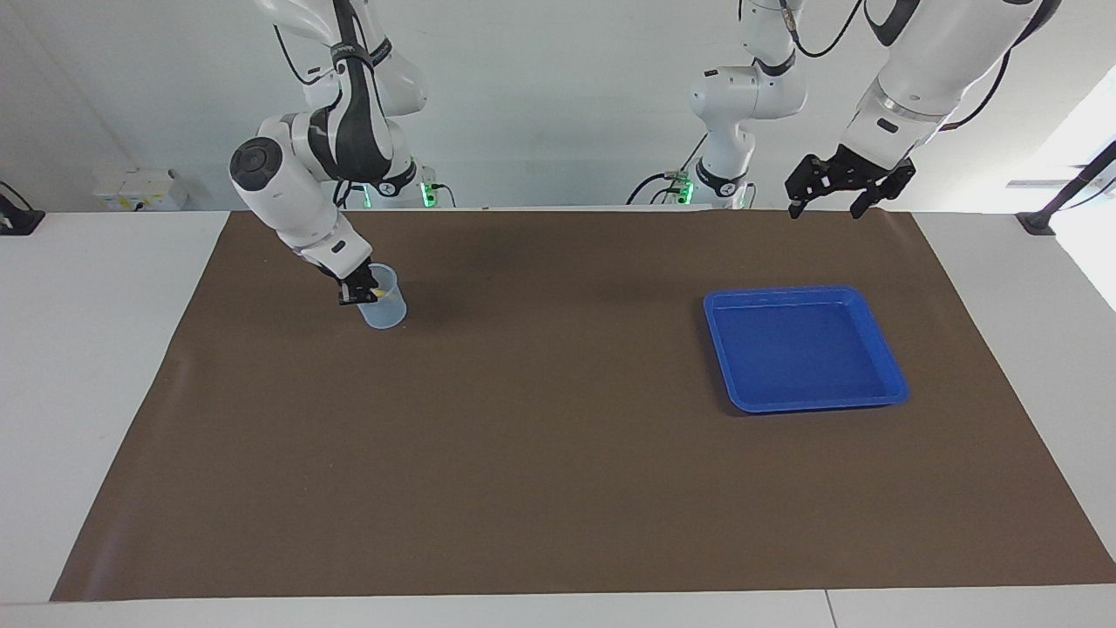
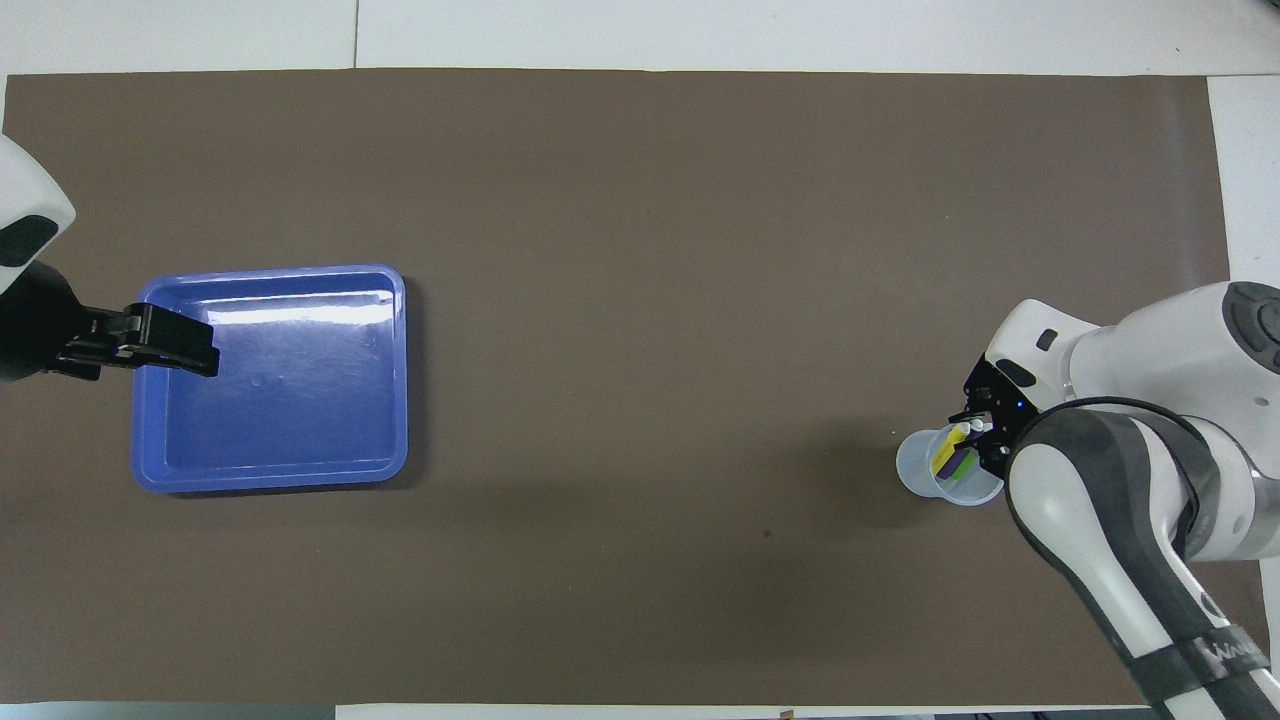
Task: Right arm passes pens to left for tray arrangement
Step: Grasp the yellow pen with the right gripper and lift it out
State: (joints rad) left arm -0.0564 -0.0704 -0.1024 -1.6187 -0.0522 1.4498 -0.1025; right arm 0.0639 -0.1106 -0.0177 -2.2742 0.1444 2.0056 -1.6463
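Observation:
A small translucent cup (image 1: 386,307) stands on the brown mat toward the right arm's end. In the overhead view the cup (image 2: 925,470) holds a yellow pen (image 2: 943,459), a purple pen (image 2: 960,465) and a sliver of a green pen (image 2: 969,456), pale ends up. My right gripper (image 1: 360,288) is down at the cup's rim, right at the pens' upper ends (image 2: 975,428). The blue tray (image 1: 802,349) lies empty toward the left arm's end (image 2: 300,400). My left gripper (image 1: 835,202) waits raised and open, covering the tray's rim in the overhead view (image 2: 170,345).
The brown mat (image 1: 558,453) covers most of the white table. Small boxes (image 1: 139,189) and a black clamp (image 1: 1037,222) sit at the table's corners nearest the robots.

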